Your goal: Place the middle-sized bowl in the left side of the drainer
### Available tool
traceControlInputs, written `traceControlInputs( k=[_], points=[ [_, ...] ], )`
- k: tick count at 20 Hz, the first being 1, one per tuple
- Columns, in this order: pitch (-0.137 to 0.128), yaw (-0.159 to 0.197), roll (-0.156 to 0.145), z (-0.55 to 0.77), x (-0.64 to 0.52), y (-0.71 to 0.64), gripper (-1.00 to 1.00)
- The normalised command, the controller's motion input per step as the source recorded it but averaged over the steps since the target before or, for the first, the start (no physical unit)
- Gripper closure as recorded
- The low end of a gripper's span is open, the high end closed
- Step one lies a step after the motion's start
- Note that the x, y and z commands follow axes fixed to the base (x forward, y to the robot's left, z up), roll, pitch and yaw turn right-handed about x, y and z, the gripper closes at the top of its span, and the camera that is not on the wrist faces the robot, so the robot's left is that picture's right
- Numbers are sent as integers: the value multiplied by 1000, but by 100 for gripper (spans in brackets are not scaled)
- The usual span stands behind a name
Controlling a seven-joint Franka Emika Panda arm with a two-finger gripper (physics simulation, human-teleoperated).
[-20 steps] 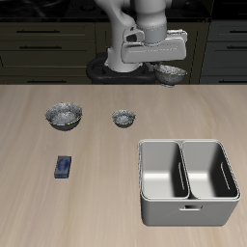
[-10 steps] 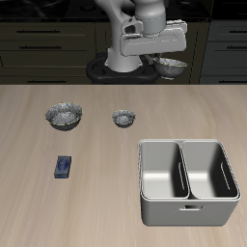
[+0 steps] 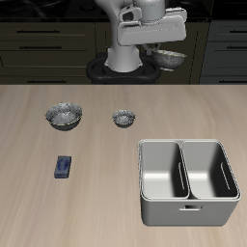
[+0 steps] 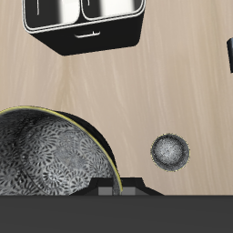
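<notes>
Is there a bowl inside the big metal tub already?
No, both compartments of the drainer are bare, and the middle-sized bowl is up in the gripper.

Dark drawer cabinets [image 3: 43, 43]; pale wooden table [image 3: 58, 207]

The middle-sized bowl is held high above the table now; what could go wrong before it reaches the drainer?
1. The gripper seems to hold the middle-sized bowl only by its rim, high up and far behind the drainer; a slip would probably drop it onto the table or off the back edge.
2. The drainer's two compartments look alike, so the bowl may end in the wrong one.
3. Lowered off-centre, the bowl could catch on the centre wall and tilt.
</notes>
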Motion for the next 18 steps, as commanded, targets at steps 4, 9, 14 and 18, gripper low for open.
traceControlInputs(
  k=[4, 9, 14, 18],
  points=[
    [16, -27, -32, 200, 272, -92, 100],
    [6, 18, 22, 100, 182, 18, 100],
    [12, 0, -10, 121, 153, 0, 100],
    [-11, 25, -40, 86, 276, 8, 100]
  ],
)
